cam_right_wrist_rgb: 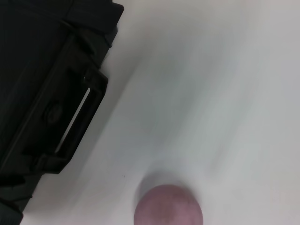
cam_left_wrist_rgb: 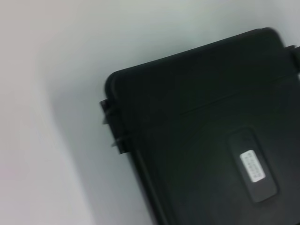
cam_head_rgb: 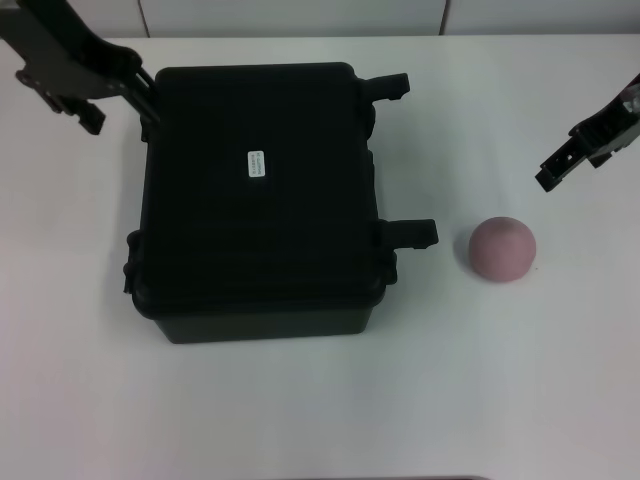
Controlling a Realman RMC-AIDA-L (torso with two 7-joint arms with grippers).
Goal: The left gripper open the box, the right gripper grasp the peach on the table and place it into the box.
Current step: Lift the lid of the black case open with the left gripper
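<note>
The box (cam_head_rgb: 260, 230) is a large black case standing shut in the middle of the table (cam_head_rgb: 300, 410), with a white label (cam_head_rgb: 258, 163) on its lid and two latches (cam_head_rgb: 414, 235) on its right side. The peach (cam_head_rgb: 503, 250), round and dusty pink, rests on the table to the right of the near latch. My left gripper (cam_head_rgb: 122, 118) hangs open over the box's far left corner. My right gripper (cam_head_rgb: 555, 170) hovers above the table, beyond and to the right of the peach. The left wrist view shows the box lid (cam_left_wrist_rgb: 201, 122); the right wrist view shows a latch (cam_right_wrist_rgb: 75, 117) and the peach (cam_right_wrist_rgb: 168, 206).
White tabletop surrounds the box on all sides. The table's far edge (cam_head_rgb: 300, 36) runs just behind the box.
</note>
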